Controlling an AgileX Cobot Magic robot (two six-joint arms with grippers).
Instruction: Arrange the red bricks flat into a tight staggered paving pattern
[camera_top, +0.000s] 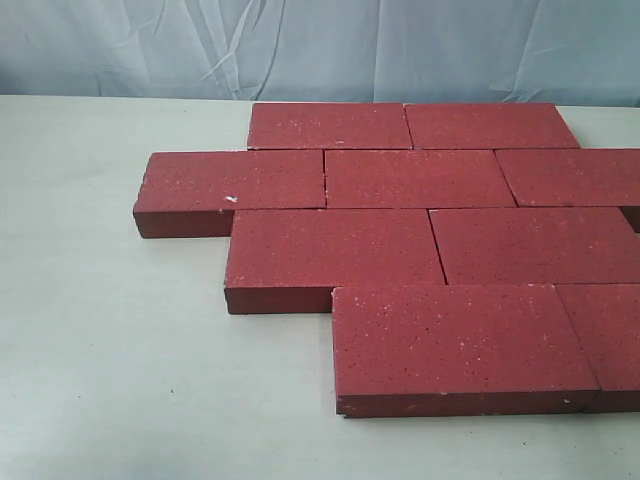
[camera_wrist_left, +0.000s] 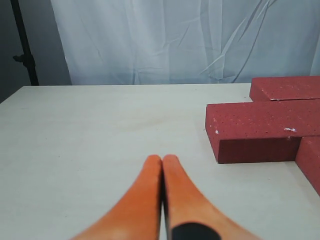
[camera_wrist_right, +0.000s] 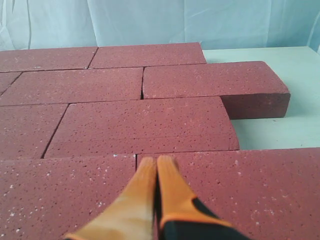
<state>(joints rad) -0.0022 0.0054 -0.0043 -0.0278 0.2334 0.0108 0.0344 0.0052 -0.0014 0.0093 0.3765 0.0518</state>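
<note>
Several dark red bricks (camera_top: 420, 178) lie flat on the pale table in four staggered rows, edges touching; the nearest full one (camera_top: 455, 335) sits at the front. Neither gripper shows in the exterior view. In the left wrist view my left gripper (camera_wrist_left: 162, 160) is shut and empty over bare table, apart from the end of a brick (camera_wrist_left: 255, 127). In the right wrist view my right gripper (camera_wrist_right: 157, 161) is shut and empty, hovering above the seam between two front-row bricks (camera_wrist_right: 235, 190).
The pale table (camera_top: 110, 350) stretches bare to the left and front of the paving. A wrinkled light curtain (camera_top: 300, 45) hangs behind. A dark stand (camera_wrist_left: 25, 45) is at the table's far corner in the left wrist view.
</note>
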